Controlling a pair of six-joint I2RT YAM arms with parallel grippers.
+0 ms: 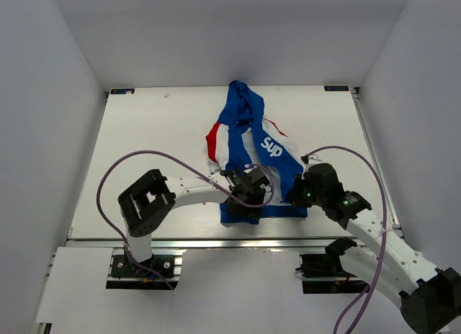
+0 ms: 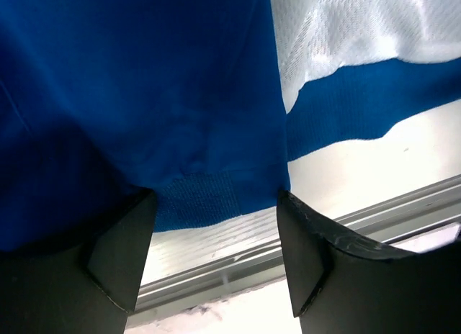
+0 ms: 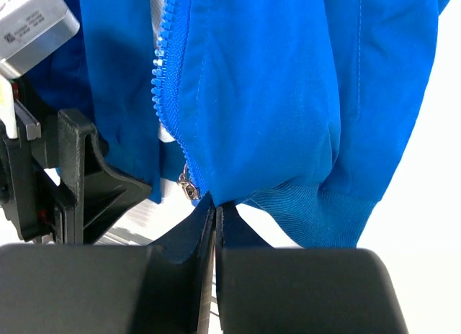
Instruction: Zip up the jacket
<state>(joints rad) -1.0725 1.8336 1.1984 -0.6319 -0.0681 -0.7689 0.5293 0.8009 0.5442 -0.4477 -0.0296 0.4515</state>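
The royal-blue jacket (image 1: 241, 114) with white "Sup" lettering (image 1: 271, 145) lies mid-table, hood to the far side and hem toward the arms. My left gripper (image 1: 247, 197) is at the hem's left part. In the left wrist view it (image 2: 215, 204) is open, and the ribbed blue hem (image 2: 202, 197) sits between its fingertips with white lining (image 2: 346, 32) beyond. My right gripper (image 3: 216, 202) is shut on the hem's edge of the jacket (image 3: 288, 96), just beside the metal zipper slider (image 3: 189, 186). The open zipper teeth (image 3: 162, 68) run up from there.
The white table (image 1: 144, 132) ends in a metal rail (image 1: 216, 242) just below the hem, also seen in the left wrist view as the rail (image 2: 288, 240). Purple cables (image 1: 108, 175) loop over both arms. Grey walls enclose the table on three sides.
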